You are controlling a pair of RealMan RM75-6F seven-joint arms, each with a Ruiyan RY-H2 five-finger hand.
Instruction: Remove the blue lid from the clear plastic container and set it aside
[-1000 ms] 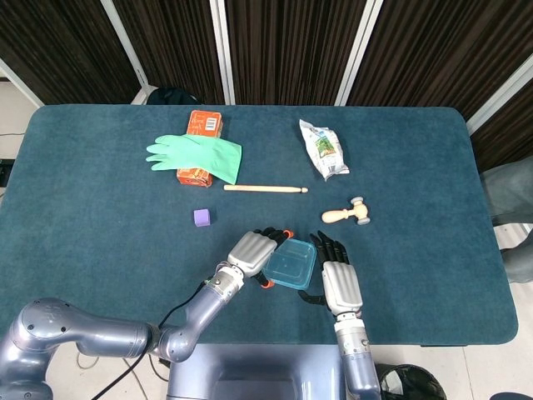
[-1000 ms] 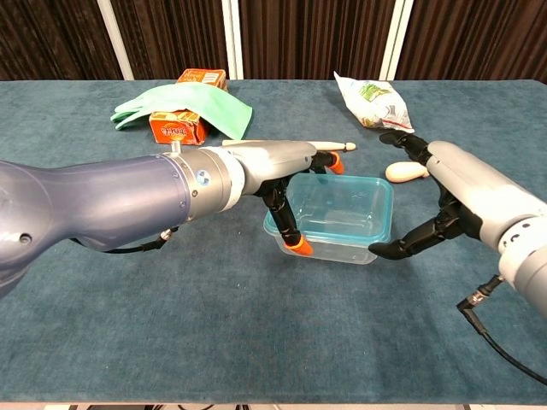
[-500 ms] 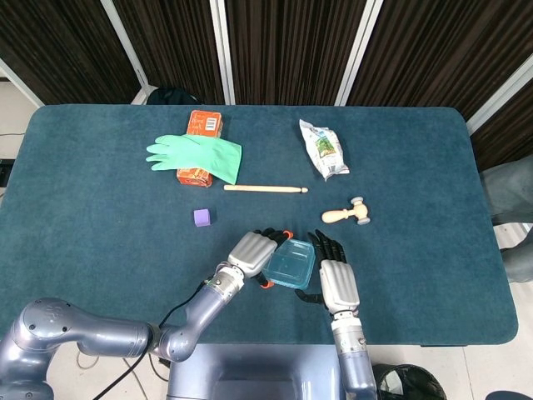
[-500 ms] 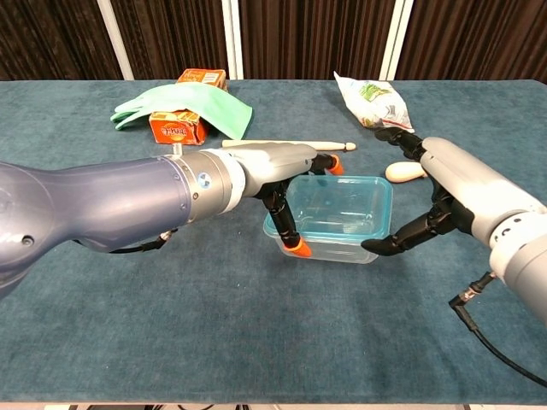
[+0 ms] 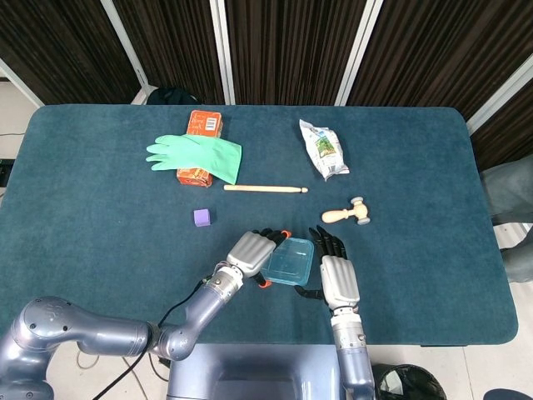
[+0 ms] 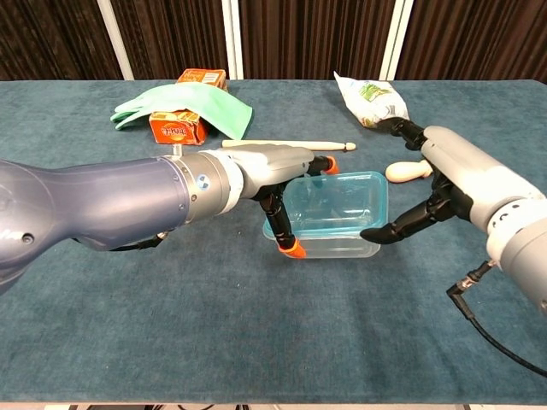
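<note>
Both hands have moved a little closer around the one clear box (image 6: 332,215) since a moment ago, and the box now sits a bit more to the left on the blue bench (image 5: 100,242). The left hand (image 5: 251,252) has its orange-tipped fingers (image 6: 289,247) pressed on the box's left side, gripping it. The right hand (image 5: 336,277) has its dark fingers stretched out at the box's right edge, but I cannot tell if it really holds the box. The blue lid (image 5: 291,262) is on top of the box. Farther back there is one green glove (image 5: 196,155) lying over one orange packet (image 5: 202,127), one wooden stick (image 5: 265,188), one purple cube (image 5: 201,217), one snack bag (image 5: 323,148) and one small wooden mallet (image 5: 347,214).
</note>
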